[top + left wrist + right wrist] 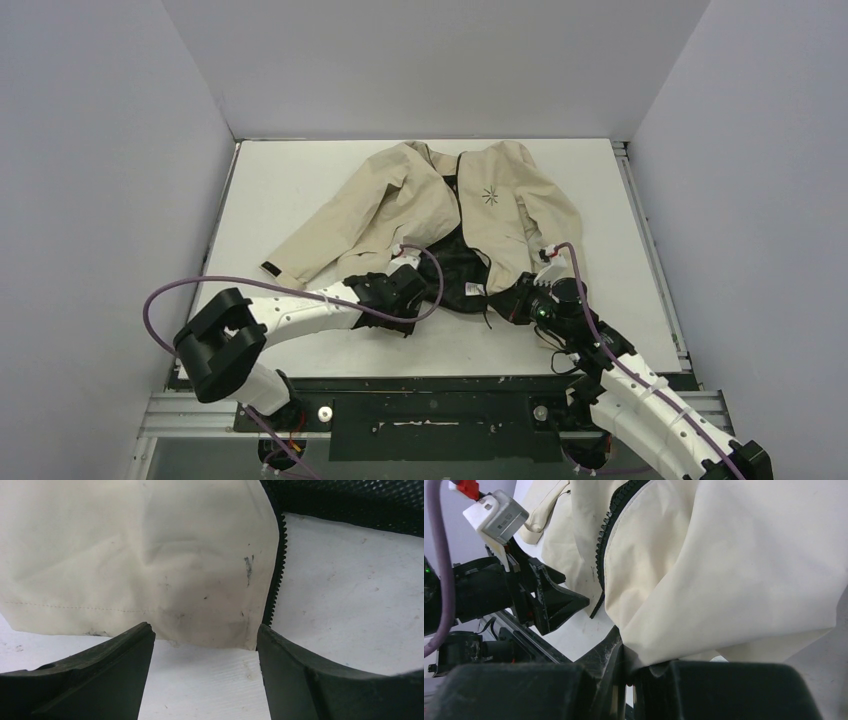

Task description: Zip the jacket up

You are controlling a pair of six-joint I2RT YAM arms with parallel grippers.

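Note:
The beige jacket [420, 200] lies front up on the white table, collar far, hem near, and open at the bottom so its dark lining [455, 265] shows. In the left wrist view its panel [150, 555] ends in a bottom corner edged by the dark zipper teeth [277, 565]. My left gripper [205, 647] is open and empty just short of that corner, over bare table; it sits at the hem in the top view [412, 288]. My right gripper [629, 662] is shut on the other panel's hem fabric [724, 570], whose zipper edge [606, 535] hangs to the left. It sits right of the lining [515, 300].
The white table [300, 180] is walled by grey panels on three sides. A black metal rail [440, 395] runs along its near edge by the arm bases. The left gripper [559, 605] shows in the right wrist view, close to the held panel. A purple cable [160, 300] loops off the left arm.

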